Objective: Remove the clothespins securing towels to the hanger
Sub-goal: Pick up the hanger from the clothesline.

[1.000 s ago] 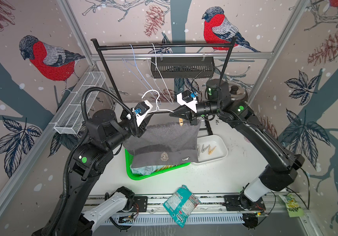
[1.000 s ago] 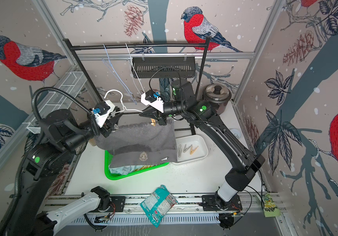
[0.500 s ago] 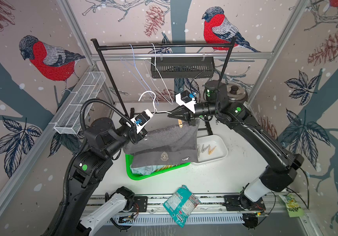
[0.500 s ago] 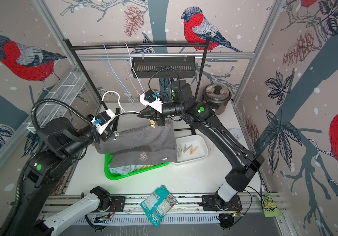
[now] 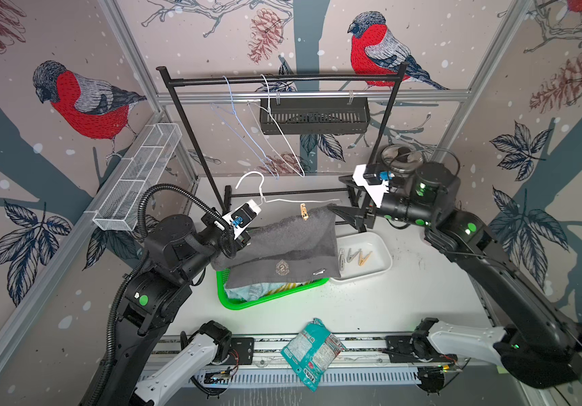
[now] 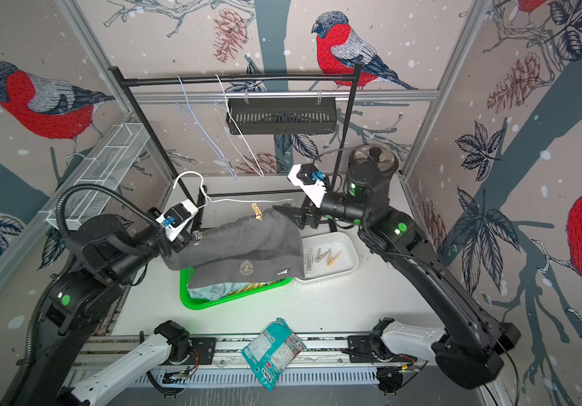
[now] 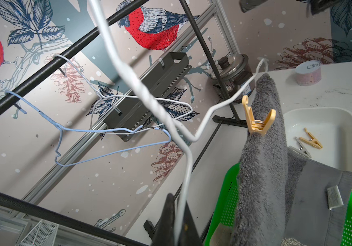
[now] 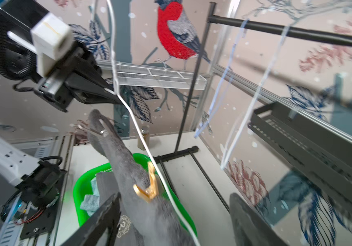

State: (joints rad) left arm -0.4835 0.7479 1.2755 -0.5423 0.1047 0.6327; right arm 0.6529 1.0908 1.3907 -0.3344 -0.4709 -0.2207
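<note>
Rack (image 5: pixel 282 79): stands at the far side of the table, with spare hangers (image 5: pixel 264 140) on its bar.

Grey towel (image 5: pixel 289 242): draped from the white wire hanger (image 5: pixel 284 201) at mid-table. Its lower hem lies across the green basket (image 5: pixel 268 299). A blue towel (image 5: pixel 247 291) lies in that basket beneath it.

White tray (image 5: pixel 385 246): just right of the basket, with loose pegs (image 5: pixel 354 256) lying inside.

My left pincer (image 7: pixel 178 221): pressed together on the hanger's wire, close to the twisted neck, at the towel's left end. It holds the hanger clear of the rack.

My right pincer (image 5: pixel 344 215): spread wide and holding nothing, level with the towel's top edge at its right end.

Tan peg (image 5: pixel 304 212): clipped over the towel's top edge beside the hanger wire. It is just left of my right pincer's tips and not touching them. In the right wrist view it sits ahead of the gap between my two fingers (image 8: pixel 107 213).

Pale peg (image 8: pixel 102 131): clipped at the towel's left end, near my left pincer's tips but apart from them, and well away from my right pincer.
</note>
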